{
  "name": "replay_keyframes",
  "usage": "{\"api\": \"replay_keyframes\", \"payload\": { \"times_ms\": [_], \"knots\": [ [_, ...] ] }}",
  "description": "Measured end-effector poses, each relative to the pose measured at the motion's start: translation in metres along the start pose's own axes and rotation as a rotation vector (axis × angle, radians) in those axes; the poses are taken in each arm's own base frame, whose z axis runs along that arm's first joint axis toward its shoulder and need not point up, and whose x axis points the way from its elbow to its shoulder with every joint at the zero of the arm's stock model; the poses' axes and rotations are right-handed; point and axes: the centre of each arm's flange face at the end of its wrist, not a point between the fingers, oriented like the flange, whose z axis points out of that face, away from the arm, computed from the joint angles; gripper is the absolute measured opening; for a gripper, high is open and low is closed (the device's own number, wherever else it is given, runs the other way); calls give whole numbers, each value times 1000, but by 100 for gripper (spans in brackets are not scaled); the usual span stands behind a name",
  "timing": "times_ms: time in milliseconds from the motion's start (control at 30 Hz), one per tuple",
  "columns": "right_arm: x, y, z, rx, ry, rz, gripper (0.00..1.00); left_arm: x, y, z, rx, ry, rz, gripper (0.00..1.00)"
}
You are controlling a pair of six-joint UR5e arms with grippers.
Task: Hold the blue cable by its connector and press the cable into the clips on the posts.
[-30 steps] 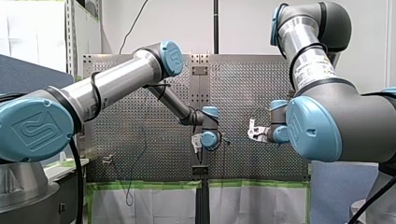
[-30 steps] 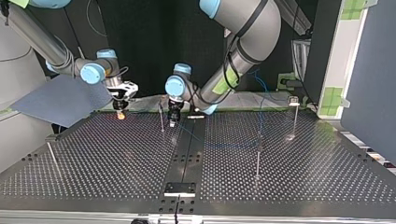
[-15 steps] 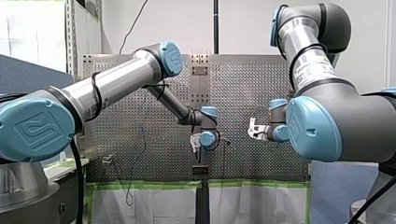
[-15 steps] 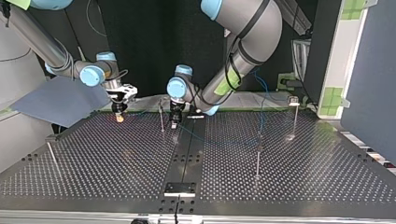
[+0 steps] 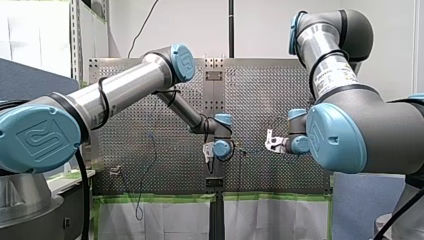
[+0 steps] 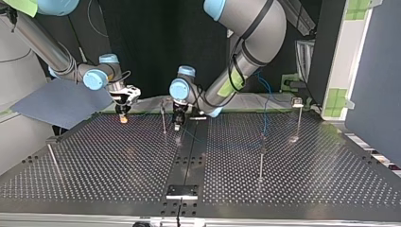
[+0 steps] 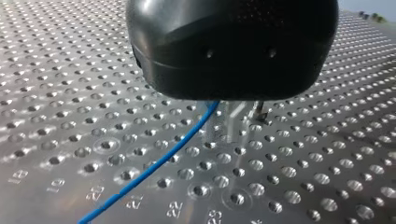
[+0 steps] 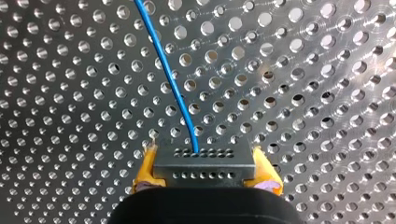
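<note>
The perforated metal desk [image 6: 118, 161] takes up most of the top view. Both arms come in over its far edge: the robot's left arm [image 6: 246, 38] is at that view's right, bending down toward the middle, and the right arm [image 6: 42, 40] is at the view's left.

The blue cable [image 8: 170, 79] is the next biggest thing. In the top view it hangs down behind the right part of the desk, then shows as a faint line across the plate toward the middle. A few thin posts [image 6: 261, 158] stand upright and well apart, and one of them is just beside the left gripper [image 6: 177, 124].

That gripper sits low over the desk's centre strip. Its own wrist view is mostly black housing, with the cable running out from underneath and away over the holes. Whether it's open or closed on anything, can't tell.

The right gripper [image 8: 203, 154] is low over the desk at the top view's left. It's clamped tight on the connector [image 8: 204, 169], a small grey block with rows of tiny holes. The yellow pads [image 8: 147, 170] press on both of its sides, and the cable leaves the connector's front face and runs ahead over the desk.
</note>
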Motion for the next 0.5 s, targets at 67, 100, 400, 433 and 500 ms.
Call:
{"api": "replay_keyframes", "payload": {
  "times_ms": [67, 100, 400, 433, 500],
  "knots": [
    [0, 1, 0, -1, 0, 1, 0, 1, -1, -2, -6, 9, 16, 100],
    [0, 1, 0, -1, 0, 2, 0, 2, -1, -3, -11, 16, 28, 100],
    [0, 1, 0, -1, -4, 4, 0, 7, 4, -13, -63, 83, 136, 100],
    [0, 1, 0, -1, -4, 4, 0, 8, 4, -15, -63, 90, 147, 100],
    [-1, 1, -1, -1, -8, 5, 0, 10, 2, -19, -63, 108, 167, 100]
  ]
}}
